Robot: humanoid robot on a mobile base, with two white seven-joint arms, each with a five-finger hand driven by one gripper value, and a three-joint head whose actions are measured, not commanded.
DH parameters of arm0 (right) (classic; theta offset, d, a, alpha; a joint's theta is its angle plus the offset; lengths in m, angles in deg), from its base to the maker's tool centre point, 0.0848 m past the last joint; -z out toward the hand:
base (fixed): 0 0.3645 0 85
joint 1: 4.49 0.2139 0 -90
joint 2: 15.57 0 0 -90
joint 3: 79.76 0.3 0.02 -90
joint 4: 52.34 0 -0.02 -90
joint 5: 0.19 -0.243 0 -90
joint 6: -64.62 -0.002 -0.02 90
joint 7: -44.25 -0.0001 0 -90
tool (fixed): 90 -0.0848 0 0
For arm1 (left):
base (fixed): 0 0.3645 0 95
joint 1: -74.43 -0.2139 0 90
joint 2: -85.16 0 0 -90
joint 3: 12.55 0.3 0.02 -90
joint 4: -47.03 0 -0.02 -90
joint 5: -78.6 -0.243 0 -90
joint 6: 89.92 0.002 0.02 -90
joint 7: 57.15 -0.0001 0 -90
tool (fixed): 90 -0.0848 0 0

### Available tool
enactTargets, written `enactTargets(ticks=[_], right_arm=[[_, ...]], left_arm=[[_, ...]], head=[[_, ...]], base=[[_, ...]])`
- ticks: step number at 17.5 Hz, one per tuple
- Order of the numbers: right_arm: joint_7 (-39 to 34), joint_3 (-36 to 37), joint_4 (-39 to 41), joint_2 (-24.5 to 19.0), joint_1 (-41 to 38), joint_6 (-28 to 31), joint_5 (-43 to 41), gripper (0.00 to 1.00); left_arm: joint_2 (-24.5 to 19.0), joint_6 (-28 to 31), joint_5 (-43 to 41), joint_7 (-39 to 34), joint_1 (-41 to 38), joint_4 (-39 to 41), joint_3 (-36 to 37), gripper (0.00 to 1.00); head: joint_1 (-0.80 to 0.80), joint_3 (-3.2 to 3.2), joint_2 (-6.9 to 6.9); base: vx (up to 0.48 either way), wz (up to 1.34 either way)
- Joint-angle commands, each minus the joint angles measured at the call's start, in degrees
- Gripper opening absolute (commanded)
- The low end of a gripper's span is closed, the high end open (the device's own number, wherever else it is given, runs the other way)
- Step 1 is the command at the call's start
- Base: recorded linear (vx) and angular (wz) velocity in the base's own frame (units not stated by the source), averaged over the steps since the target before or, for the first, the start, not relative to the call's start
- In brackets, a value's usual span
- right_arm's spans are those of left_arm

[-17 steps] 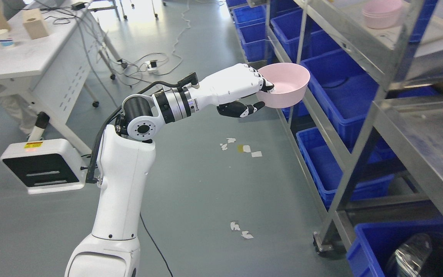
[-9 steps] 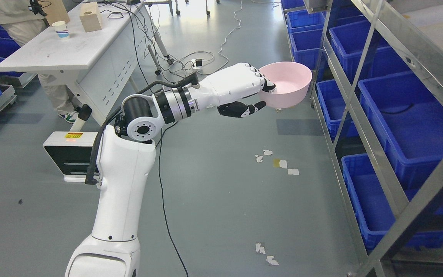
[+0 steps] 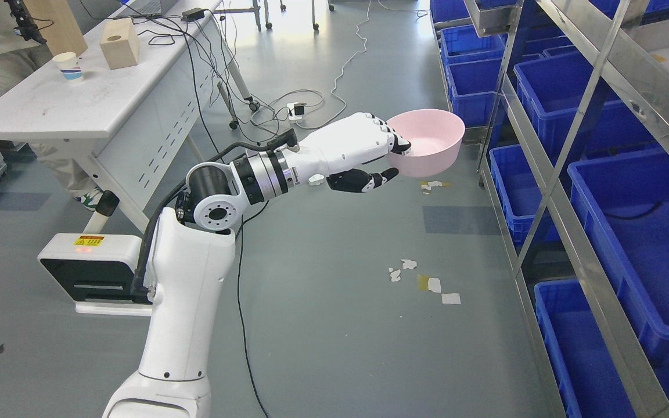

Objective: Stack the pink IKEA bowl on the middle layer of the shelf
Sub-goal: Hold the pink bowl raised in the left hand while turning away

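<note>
Grey workshop floor (image 3: 323, 325) all around, strewn with cables and paper scraps, a white desk (image 3: 50, 110) off at ten o'clock carrying a paper cup (image 3: 68, 65) and a wooden block (image 3: 118, 50). Over at three o'clock, a metal shelf rack (image 3: 578, 110) loaded with blue bins (image 3: 636, 232) on more than one level.

Centre frame — left hand (image 3: 378, 152) stretched out toward one o'clock, clamped on the pink bowl (image 3: 430, 142). Fingers (image 3: 391, 137) hooked over the near rim and down inside, thumb (image 3: 369, 179) tucked beneath the wall. Looks a firm pinch, bowl upright, mouth up, nothing inside as far as can be seen.

Bowl in mid-air above the floor, well clear of the rack, not touching any bin or rail. No other pink bowl visible anywhere on the shelves from this angle, so the stacking target cannot be placed. Right arm nowhere in frame.

Progress call: pick-up done, carry under way, placement not yet started. Remaining, by the look of it — bring the bowl across to the rack, line it up with the middle level, lower it onto whatever stack waits there, then let go. Main risk judged to be the rack's slanted struts and front rails: a rim-only grip leaves the far side of the bowl free to knock against metal on the way in.
</note>
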Motion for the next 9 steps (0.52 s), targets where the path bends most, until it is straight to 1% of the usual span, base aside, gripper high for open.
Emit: enactTargets(ticks=[1, 5, 9], right_arm=[[0.34, 0.00, 1.00, 1.00, -0.27, 0.06, 0.00, 1.00], [0.34, 0.00, 1.00, 1.00, -0.18, 0.06, 0.00, 1.00], [0.34, 0.00, 1.00, 1.00, -0.18, 0.06, 0.00, 1.00]], left_arm=[[-1.01, -1.26, -0.03, -0.04, -0.67, 0.39, -0.30, 0.02], [-1.01, -2.06, -0.03, -0.66, -0.76, 0.39, -0.38, 0.02], [-1.01, -3.28, 0.06, -0.84, -0.76, 0.48, 0.14, 0.02]], head=[[0.00, 0.00, 0.00], [0.00, 0.00, 0.00], [0.00, 0.00, 0.00]], base=[[0.368, -0.04], [0.400, 0.01], [0.448, 0.00]])
